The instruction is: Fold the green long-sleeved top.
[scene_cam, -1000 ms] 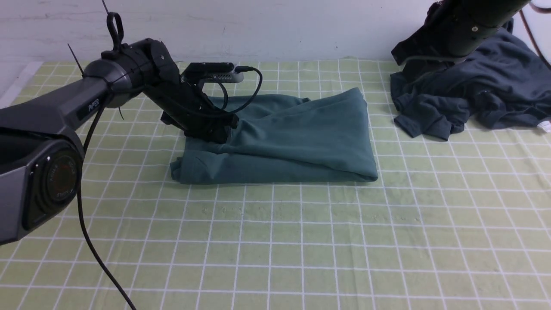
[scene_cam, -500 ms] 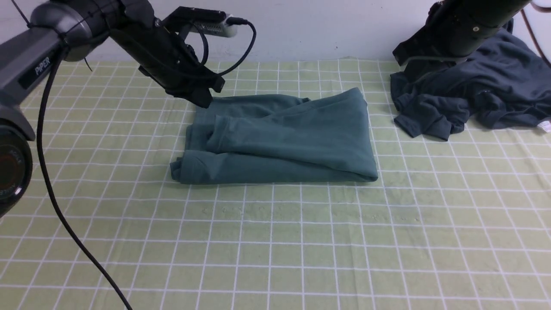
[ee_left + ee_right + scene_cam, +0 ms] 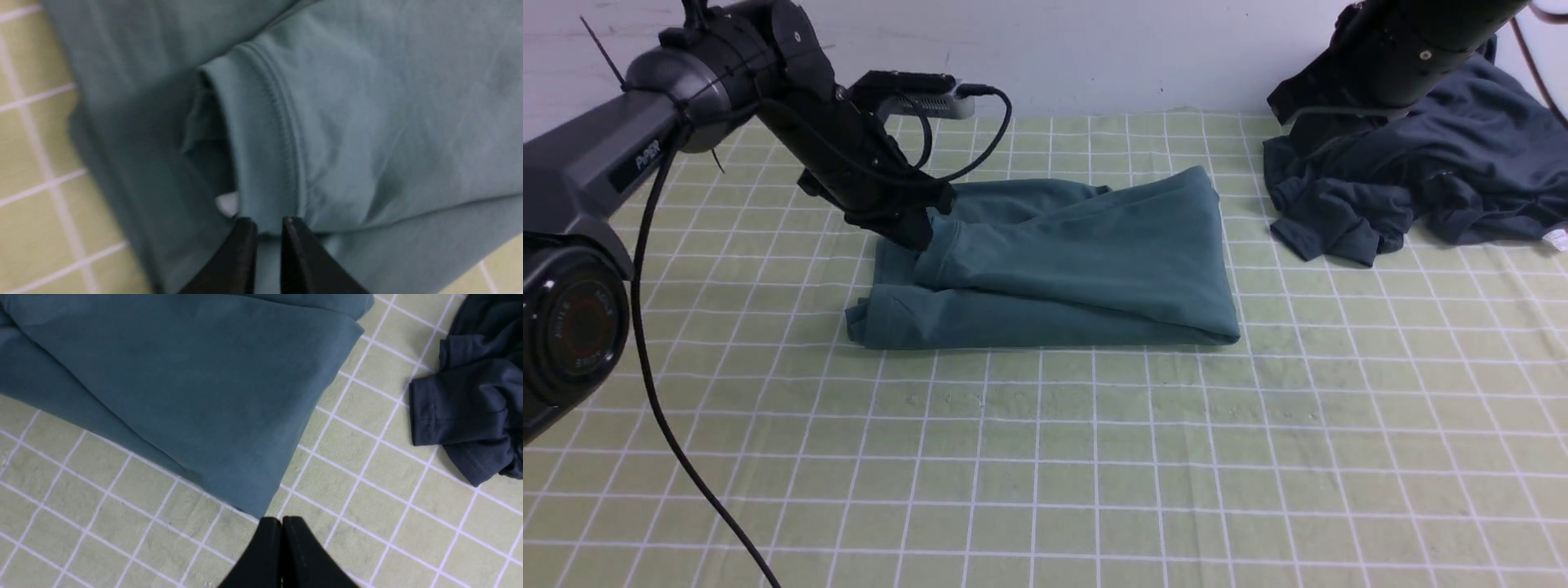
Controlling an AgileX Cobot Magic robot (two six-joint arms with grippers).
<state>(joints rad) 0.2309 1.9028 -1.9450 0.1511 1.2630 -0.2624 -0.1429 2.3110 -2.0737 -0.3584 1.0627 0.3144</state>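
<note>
The green long-sleeved top (image 3: 1078, 261) lies folded into a rough rectangle in the middle of the checked tablecloth, one sleeve laid across it. My left gripper (image 3: 917, 239) hangs low over that sleeve's cuff (image 3: 939, 253) at the top's left end. In the left wrist view the gripper (image 3: 269, 222) is open by a narrow gap, with the stitched cuff (image 3: 261, 122) just beyond the tips and nothing pinched; a bit of white label (image 3: 227, 203) peeks out beside it. My right gripper (image 3: 282, 519) is shut and empty above bare cloth near the top's corner (image 3: 245, 498).
A crumpled dark charcoal-grey garment (image 3: 1421, 180) lies at the back right under my raised right arm (image 3: 1388, 57); the right wrist view also catches it (image 3: 478, 396). The green checked tablecloth (image 3: 1045, 457) covers the table. The left arm's cable (image 3: 662, 425) hangs down on the left.
The left gripper lifted off the top toward the back left, then came down again at the sleeve cuff, its jaws now slightly apart. The right arm has not moved.
</note>
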